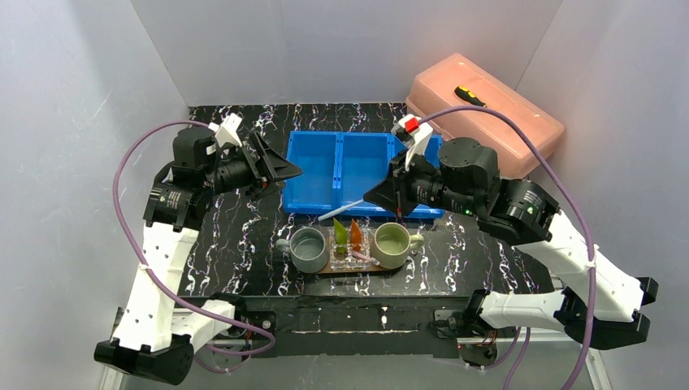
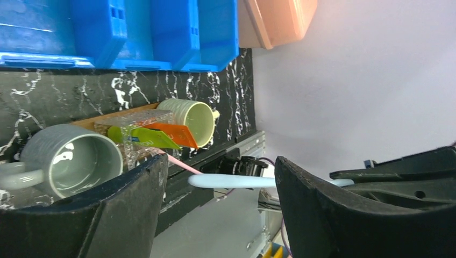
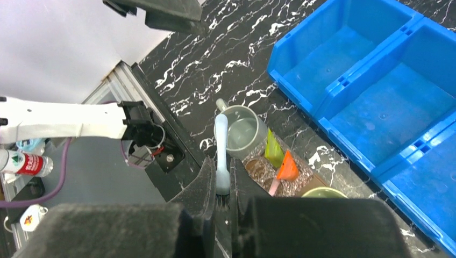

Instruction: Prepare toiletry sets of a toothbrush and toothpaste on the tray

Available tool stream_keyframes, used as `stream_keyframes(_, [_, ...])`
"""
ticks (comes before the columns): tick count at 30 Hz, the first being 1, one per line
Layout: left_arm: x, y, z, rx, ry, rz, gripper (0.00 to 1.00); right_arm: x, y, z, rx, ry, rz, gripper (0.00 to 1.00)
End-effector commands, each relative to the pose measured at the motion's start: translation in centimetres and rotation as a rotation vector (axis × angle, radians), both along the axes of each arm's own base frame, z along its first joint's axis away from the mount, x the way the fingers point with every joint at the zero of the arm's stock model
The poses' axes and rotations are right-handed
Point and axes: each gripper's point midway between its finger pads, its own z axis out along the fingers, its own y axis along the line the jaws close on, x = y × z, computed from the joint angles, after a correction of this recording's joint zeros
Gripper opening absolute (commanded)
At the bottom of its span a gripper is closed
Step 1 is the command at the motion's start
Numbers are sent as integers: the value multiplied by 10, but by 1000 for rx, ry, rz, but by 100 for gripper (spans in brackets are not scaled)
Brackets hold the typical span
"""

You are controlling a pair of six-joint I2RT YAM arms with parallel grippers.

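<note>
The right pincer (image 1: pixel 370 197) is clamped on a thin whitish toothbrush (image 1: pixel 340 211). The brush's free end juts out above the black marbled desk (image 1: pixel 236 244), between the blue plastic bin (image 1: pixel 317 175) and the flat brown wooden tray (image 1: pixel 345 269). On the tray stand a grey mug (image 1: pixel 309 249) and a pale green mug (image 1: pixel 392 244), with a green tube (image 1: pixel 340 232) and an orange tube (image 1: pixel 356 236) upright between them. The left pincer (image 1: pixel 292 171) stands open and empty beside the bin's left end
</note>
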Motion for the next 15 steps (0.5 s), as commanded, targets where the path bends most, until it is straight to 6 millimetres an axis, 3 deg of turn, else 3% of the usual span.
stream_keyframes(1, [-7, 14, -2, 102, -24, 23, 71, -13, -18, 5, -64, 14, 32, 1])
stream_keyframes(9, [-18, 31, -16, 218, -38, 45, 75, -35, -32, -16, -182, 118, 95, 1])
stream_keyframes(15, [-27, 46, -30, 313, -48, 52, 79, -44, -31, -23, -211, 185, 120, 1])
